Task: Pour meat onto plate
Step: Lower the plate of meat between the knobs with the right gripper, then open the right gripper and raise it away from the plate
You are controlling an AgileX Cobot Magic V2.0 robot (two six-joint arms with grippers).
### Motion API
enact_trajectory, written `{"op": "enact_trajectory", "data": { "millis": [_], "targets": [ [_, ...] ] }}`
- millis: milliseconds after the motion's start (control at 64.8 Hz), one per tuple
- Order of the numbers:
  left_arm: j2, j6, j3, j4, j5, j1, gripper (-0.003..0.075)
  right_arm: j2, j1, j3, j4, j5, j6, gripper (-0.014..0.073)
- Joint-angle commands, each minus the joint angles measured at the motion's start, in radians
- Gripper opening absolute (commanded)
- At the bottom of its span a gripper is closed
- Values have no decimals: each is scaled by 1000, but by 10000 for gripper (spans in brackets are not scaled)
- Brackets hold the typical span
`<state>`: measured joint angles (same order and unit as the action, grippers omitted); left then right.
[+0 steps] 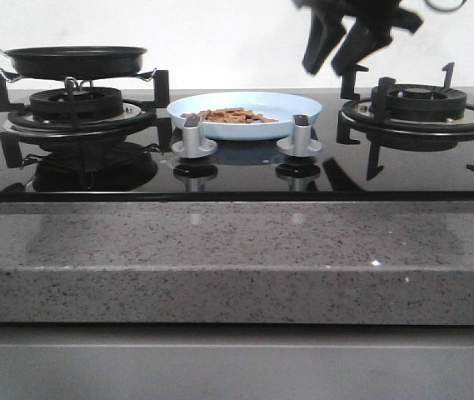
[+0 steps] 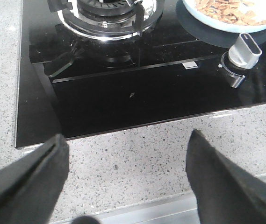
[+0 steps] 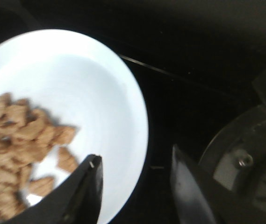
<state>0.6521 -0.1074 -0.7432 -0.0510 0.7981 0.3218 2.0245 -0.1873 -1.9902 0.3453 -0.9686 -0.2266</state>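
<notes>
Here, meat piled on plate, left fingers wide, right fingers wide, both empty.

Two knobs stand before plate; above, open

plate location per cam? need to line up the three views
Front view: plate centre, between the two burners, behind the two knobs, meat on it.
Left wrist view: only its near part, cut off at the frame corner, next to a knob.
Right wrist view: fills much of the frame, beyond the open fingers.
Shared landmark: the meat pile.
</notes>
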Motion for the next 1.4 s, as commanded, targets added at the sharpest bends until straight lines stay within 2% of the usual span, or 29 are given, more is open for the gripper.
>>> {"op": "enact_trajectory", "data": {
  "millis": [0, 232, 432, 695, 1050, 1389],
  "targets": [
    [-1, -9, -27, 4, -63, 7, 510, -141, 7, -9, 8, 14, -7, 370],
    [-1, -9, -27, 0, -63, 7, 510, -424, 0, 299, -50, 121, -7, 370],
    [-1, -9, -27, -4, -63, 7, 510, -704, 0, 619, -131, 130, 0, 370],
    [-1, -9, -27, -7, -63, 7, 510, -1037, 0, 943, -135, 140, 32, 370],
    [-1, -9, -27, -7, -63, 7, 510, -1418, 0, 1212, -136, 72, 126, 370],
    [-1, -9, -27, -7, -76, 7, 491, -1678, 0, 1309, -187, 7, 126, 359]
  ]
}}
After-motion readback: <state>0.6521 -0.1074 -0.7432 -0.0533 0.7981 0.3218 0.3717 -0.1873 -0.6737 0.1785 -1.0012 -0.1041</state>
